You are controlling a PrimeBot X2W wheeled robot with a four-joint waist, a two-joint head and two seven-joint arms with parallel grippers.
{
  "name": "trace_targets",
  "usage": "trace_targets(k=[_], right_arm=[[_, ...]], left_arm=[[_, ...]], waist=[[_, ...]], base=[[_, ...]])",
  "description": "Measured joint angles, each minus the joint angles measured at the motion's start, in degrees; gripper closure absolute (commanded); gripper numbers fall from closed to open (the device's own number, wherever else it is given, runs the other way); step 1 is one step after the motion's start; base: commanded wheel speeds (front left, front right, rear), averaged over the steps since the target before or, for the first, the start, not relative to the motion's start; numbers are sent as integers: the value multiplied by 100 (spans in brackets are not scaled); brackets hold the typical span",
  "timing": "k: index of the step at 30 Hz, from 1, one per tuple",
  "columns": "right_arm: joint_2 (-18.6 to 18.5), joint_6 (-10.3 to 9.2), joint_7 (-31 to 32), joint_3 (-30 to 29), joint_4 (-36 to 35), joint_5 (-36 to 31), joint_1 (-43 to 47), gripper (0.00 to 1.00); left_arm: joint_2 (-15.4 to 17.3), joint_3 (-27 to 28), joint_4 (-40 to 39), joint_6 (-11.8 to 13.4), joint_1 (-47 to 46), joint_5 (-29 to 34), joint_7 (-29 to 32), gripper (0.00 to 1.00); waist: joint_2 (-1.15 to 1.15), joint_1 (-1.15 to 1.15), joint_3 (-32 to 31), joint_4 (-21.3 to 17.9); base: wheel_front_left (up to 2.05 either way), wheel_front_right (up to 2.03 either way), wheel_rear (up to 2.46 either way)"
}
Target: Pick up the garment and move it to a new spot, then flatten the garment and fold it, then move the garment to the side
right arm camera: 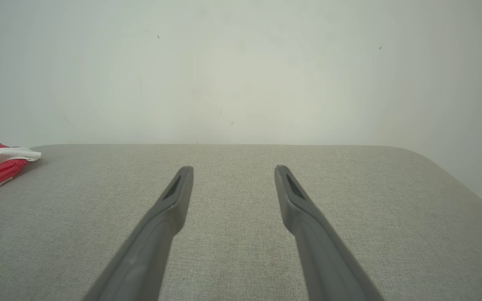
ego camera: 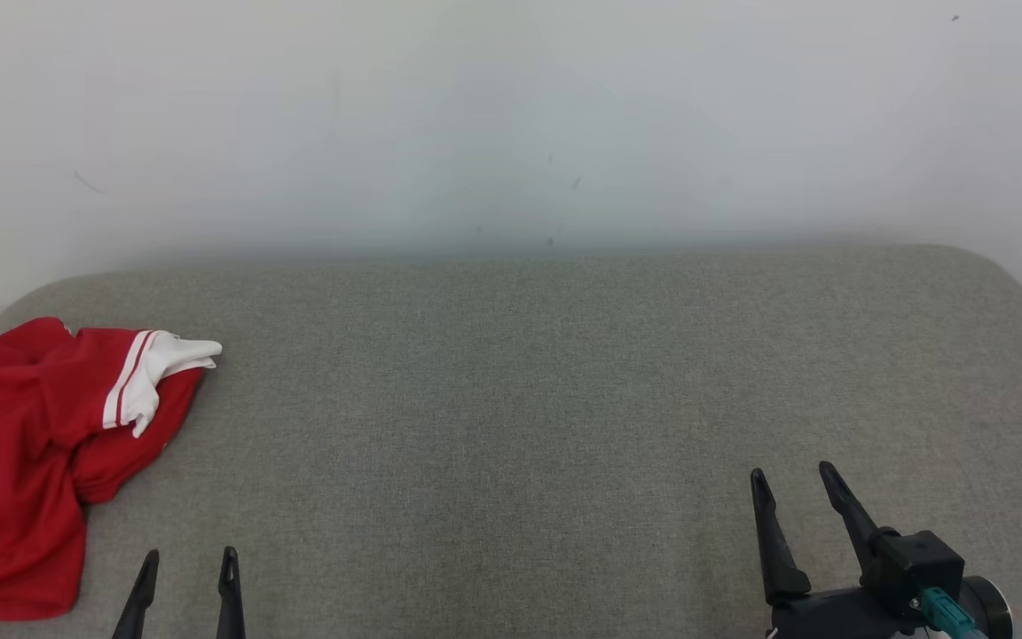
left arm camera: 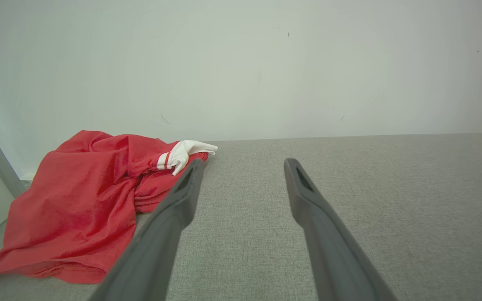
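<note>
The red garment (ego camera: 23, 444) with white trim lies crumpled at the left edge of the grey padded surface (ego camera: 511, 399). The left gripper (ego camera: 190, 553) is released and holds nothing, at the near edge just beside the garment. The right gripper (ego camera: 791, 470) is released and holds nothing, toward the near right corner, well apart from the garment.

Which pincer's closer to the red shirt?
Left. The left pincer hangs open just right of the red shirt, not touching; the right pincer stands open far to its right.
</note>
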Motion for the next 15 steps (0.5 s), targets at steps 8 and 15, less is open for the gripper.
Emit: trace_targets(k=[8,15], right_arm=[[-1,0,2,-26,-12,31,12,0],[-2,0,15,-32,-26,103,21,0]], left_arm=[[11,-5,-26,26,51,-29,1,0],[19,-27,-46,49,61,-63,2,0]], waist=[[0,0,3,-15],[0,0,2,-17]], base=[[0,0,0],[0,0,0]])
